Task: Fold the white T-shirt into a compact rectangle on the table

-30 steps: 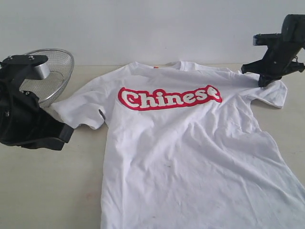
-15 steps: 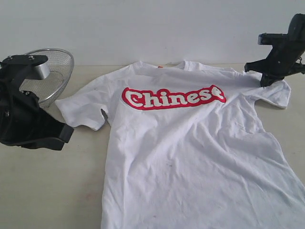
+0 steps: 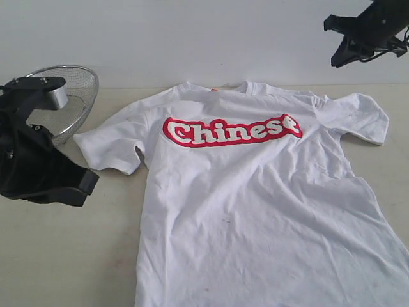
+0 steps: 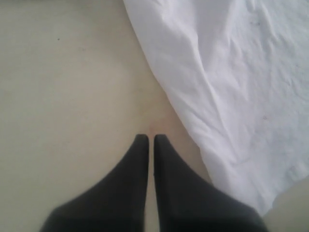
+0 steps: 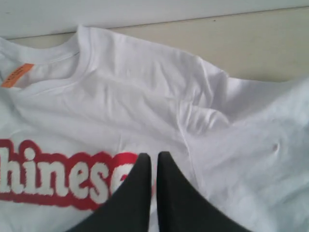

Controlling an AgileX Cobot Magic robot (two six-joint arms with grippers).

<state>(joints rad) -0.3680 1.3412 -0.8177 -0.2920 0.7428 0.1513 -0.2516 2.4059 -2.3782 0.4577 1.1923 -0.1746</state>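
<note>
My left pincer [image 4: 150, 138] and right pincer [image 5: 154, 155]: closed, empty. The white T-shirt [image 3: 255, 192] lies on the table [image 3: 64, 256], right pincer at its one o'clock.

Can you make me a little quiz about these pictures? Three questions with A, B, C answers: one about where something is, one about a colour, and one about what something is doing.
1. In the exterior view, where is the wire-mesh basket?
A. To the left of the white T-shirt
B. On top of the shirt
C. To the right of the shirt

2. What colour is the shirt's small neck tag?
A. Blue
B. Orange
C. Green

3. What is the right gripper doing?
A. Standing wide open
B. Pinching the shirt's sleeve
C. Shut, holding nothing

Answers:
1. A, because the basket sits by the far left edge of the view, beyond the shirt's sleeve.
2. B, because the right wrist view shows an orange tag inside the collar.
3. C, because its fingers meet with nothing between them, and the exterior view shows it raised clear of the shirt.
</note>
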